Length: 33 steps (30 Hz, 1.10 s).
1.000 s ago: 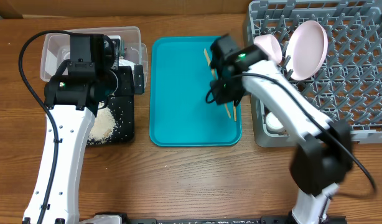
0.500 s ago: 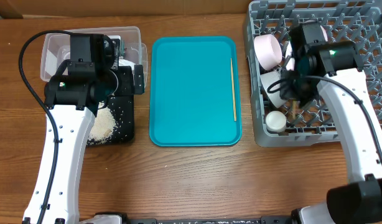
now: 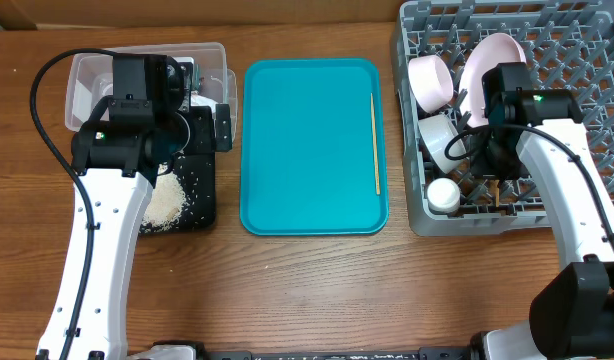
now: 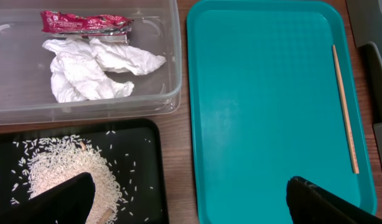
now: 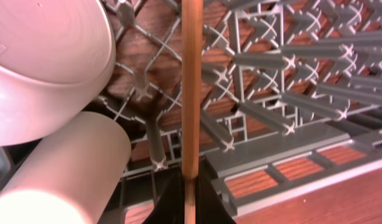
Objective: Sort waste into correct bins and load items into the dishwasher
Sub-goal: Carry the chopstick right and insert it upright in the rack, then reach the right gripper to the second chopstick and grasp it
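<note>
A brown, wood-grained table (image 3: 307,290) carries everything; past its far edge only a pale tan strip of the room shows. At the left sits a clear rectangular plastic tub (image 4: 17,43) holding a crumpled red foil wrapper (image 4: 85,22) and a crumpled white paper tissue (image 4: 94,68). Just beside it, a shallow black rectangular tray (image 4: 141,155) bears a heap of loose white rice grains (image 4: 63,177). The left arm's jaws hang released, spread wide above the black tray and the big teal tray (image 3: 307,150), where one thin wooden chopstick (image 3: 375,145) lies along the right rim. At the right, the square grey plastic dish rack (image 3: 587,110) holds a large round pinkish-white plate (image 3: 492,65) on edge and a small white cup (image 3: 443,195). The right arm's jaws are clenched on a second wooden chopstick (image 5: 190,93) over the rack's lattice floor.
</note>
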Available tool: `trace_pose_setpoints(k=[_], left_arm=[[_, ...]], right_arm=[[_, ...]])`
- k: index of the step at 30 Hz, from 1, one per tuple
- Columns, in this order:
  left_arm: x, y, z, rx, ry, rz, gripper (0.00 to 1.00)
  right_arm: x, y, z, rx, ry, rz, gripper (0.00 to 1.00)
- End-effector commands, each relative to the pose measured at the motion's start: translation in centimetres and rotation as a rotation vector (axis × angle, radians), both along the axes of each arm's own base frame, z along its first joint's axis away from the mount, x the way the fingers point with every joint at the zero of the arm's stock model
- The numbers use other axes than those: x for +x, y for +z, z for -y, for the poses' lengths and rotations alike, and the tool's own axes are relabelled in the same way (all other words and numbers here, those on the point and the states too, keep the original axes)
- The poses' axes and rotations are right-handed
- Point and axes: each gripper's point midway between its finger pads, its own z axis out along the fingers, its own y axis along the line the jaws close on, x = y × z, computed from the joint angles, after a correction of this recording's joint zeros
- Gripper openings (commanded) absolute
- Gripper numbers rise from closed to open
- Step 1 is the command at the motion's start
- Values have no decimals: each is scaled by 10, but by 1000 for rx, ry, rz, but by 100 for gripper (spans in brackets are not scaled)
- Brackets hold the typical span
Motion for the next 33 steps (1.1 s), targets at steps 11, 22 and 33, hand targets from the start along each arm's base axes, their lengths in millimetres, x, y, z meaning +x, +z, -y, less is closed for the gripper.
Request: trace_pose_setpoints(k=[11,22,33], left_arm=[[2,10,0,-13,11,26,100],[2,10,0,-13,11,27,100],[2,10,0,-13,11,26,100]], right_arm=[[8,-3,3,-21,19,26,30],[55,57,-104,557,168,239,37],[86,43,-207,414,281,349,61]])
